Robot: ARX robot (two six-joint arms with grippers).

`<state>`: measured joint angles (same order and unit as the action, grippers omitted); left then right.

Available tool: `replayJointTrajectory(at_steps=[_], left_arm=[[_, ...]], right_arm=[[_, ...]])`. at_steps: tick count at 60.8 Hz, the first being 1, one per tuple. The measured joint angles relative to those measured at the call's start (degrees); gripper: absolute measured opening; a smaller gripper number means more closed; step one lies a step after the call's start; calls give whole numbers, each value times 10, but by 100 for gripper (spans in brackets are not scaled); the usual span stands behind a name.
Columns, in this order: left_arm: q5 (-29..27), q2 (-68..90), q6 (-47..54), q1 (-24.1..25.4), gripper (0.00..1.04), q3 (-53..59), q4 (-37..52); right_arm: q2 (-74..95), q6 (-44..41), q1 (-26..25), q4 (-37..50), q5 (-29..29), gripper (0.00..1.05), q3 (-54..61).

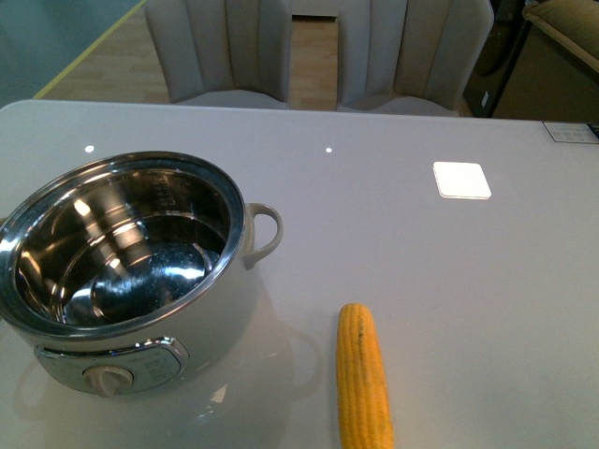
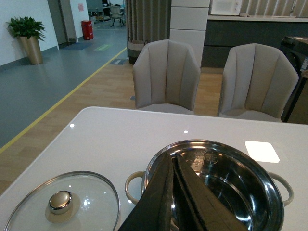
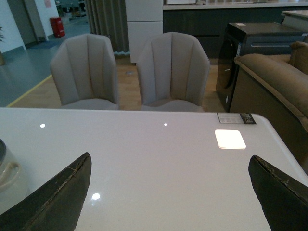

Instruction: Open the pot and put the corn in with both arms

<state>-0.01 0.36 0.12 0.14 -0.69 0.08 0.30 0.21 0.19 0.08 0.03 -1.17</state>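
Observation:
The white pot (image 1: 245,281) stands open at the table's front left, its shiny steel inside empty; it also shows in the left wrist view (image 2: 260,192). Its glass lid (image 2: 91,192) lies flat on the table beside the pot, seen only in the left wrist view. The yellow corn (image 1: 363,379) lies on the table right of the pot. My left gripper (image 2: 172,156) is shut and empty, held high, short of the pot. My right gripper (image 3: 171,166) is open wide and empty above bare table; a pot handle (image 3: 8,175) shows at that view's edge. Neither arm shows in the front view.
The white table (image 1: 421,271) has a bright square light reflection (image 1: 461,180) at the back right. Two grey chairs (image 1: 220,47) stand behind the far edge. A brown sofa (image 3: 274,82) stands off the table's right side.

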Motion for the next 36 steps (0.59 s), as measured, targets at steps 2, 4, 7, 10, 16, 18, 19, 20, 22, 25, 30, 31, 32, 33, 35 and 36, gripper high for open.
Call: replayJointTrajectory(at_steps=[2, 4, 7, 10, 16, 18, 19, 20, 22, 25, 30, 31, 32, 33, 35, 36], left_arm=[[0, 0, 0, 0, 15, 0, 0], [0, 0, 0, 0, 22, 0, 0], [0, 0, 0, 0, 31, 0, 0], [0, 0, 0, 0, 42, 0, 0], [0, 0, 0, 0, 66, 0, 0], [0, 0, 0, 0, 72, 0, 0], [0, 0, 0, 0, 75, 0, 0], [0, 0, 0, 0, 77, 0, 0], [0, 0, 0, 0, 84, 0, 0], [0, 0, 0, 0, 93, 0, 0], [0, 0, 0, 0, 98, 0, 0], [0, 0, 0, 0, 98, 0, 0], [0, 0, 0, 0, 98, 0, 0], [0, 0, 0, 0, 98, 0, 0], [0, 0, 0, 0, 98, 0, 0], [0, 0, 0, 0, 98, 0, 0]], right_arm=[[0, 0, 0, 0, 0, 96, 0], [0, 0, 0, 0, 0, 96, 0], [0, 0, 0, 0, 0, 96, 0], [0, 0, 0, 0, 0, 96, 0], [0, 0, 0, 0, 0, 96, 0], [0, 0, 0, 0, 0, 96, 0], [0, 0, 0, 0, 0, 96, 0], [0, 0, 0, 0, 0, 96, 0], [0, 0, 0, 0, 0, 96, 0], [0, 0, 0, 0, 0, 96, 0], [0, 0, 0, 0, 0, 96, 0], [0, 0, 0, 0, 0, 96, 0], [0, 0, 0, 0, 0, 96, 0], [0, 0, 0, 0, 0, 96, 0], [0, 0, 0, 0, 0, 96, 0], [0, 0, 0, 0, 0, 96, 0]])
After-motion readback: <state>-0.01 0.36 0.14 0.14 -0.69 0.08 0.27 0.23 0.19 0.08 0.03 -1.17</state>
